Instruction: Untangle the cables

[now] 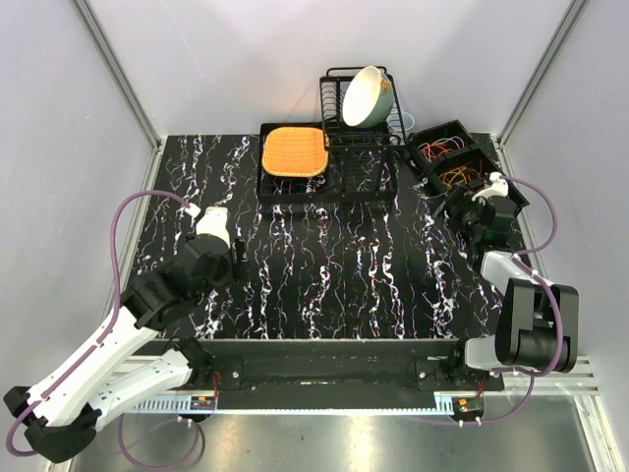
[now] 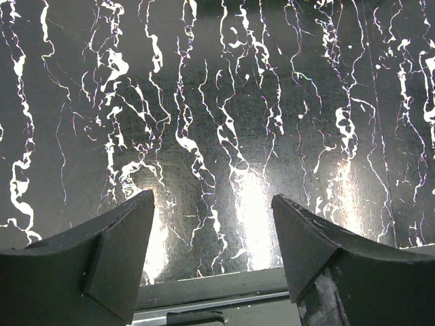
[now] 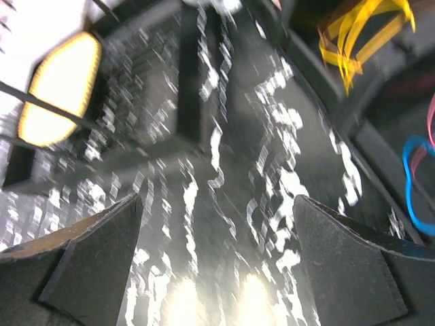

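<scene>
**Both hands open and empty, cables in the bin**

The cables [image 1: 447, 162] lie as a bundle of thin coloured loops inside a black three-compartment bin [image 1: 439, 131] at the far right corner of the counter [image 1: 324, 265]. From above, red and orange strands show in two of the compartments. The right wrist view is blurred, but it picks out yellow-orange loops [image 3: 360, 30] in one compartment and a blue loop [image 3: 414, 183] with a pink strand in the next.

The right hand [image 1: 464, 209] hovers just beside the bin's near side, its fingers spread wide with only marbled counter between them [image 3: 217, 231]. The left hand [image 1: 236, 258] hangs over bare counter on the left, well apart from the bin, likewise wide open and holding nothing [image 2: 212, 224].

At the back stand a dish rack [image 1: 339, 108] with a tilted bowl [image 1: 366, 95] and a tray [image 1: 267, 187] carrying an orange mat [image 1: 294, 150]
</scene>
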`<action>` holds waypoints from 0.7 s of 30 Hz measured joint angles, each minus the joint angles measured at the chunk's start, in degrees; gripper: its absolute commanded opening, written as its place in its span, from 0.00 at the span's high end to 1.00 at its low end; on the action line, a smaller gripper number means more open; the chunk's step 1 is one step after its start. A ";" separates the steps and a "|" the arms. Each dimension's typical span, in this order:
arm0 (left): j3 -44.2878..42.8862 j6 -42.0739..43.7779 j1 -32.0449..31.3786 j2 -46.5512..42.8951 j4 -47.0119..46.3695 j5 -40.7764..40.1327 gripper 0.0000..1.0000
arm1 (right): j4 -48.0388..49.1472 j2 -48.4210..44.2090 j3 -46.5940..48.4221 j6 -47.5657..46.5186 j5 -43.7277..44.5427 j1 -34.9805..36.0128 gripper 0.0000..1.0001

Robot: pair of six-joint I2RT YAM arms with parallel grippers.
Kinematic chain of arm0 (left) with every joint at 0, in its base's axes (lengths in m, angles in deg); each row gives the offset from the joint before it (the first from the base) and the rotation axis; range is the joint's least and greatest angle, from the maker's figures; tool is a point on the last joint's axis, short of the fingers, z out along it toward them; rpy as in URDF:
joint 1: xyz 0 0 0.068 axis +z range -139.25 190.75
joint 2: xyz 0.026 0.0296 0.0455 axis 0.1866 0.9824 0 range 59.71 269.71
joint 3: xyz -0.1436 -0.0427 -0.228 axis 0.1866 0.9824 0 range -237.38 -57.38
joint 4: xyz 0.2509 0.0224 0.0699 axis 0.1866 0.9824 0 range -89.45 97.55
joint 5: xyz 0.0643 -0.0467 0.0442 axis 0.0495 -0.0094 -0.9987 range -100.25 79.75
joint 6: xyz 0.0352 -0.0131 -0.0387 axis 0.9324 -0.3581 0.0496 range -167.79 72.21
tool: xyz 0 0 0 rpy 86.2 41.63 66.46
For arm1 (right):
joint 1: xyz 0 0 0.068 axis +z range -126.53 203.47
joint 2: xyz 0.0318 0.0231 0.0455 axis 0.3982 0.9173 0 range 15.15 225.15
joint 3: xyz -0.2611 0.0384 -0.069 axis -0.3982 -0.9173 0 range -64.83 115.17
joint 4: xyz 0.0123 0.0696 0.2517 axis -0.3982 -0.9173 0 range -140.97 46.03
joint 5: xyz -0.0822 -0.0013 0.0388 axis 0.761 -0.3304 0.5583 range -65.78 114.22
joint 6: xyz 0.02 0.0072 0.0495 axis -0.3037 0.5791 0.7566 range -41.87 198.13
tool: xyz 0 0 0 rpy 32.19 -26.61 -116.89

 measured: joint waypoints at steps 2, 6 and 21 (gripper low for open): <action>0.00 0.00 0.00 0.00 0.00 0.00 0.27 | -2.43 0.24 -0.31 -1.57 0.33 0.00 0.03; 0.00 0.00 0.00 0.00 -0.02 0.02 0.27 | -5.62 0.24 -0.04 -5.84 2.60 0.09 0.03; 0.00 0.00 0.00 0.00 -0.07 0.02 0.27 | 2.95 5.92 -4.63 -11.15 7.32 0.50 0.03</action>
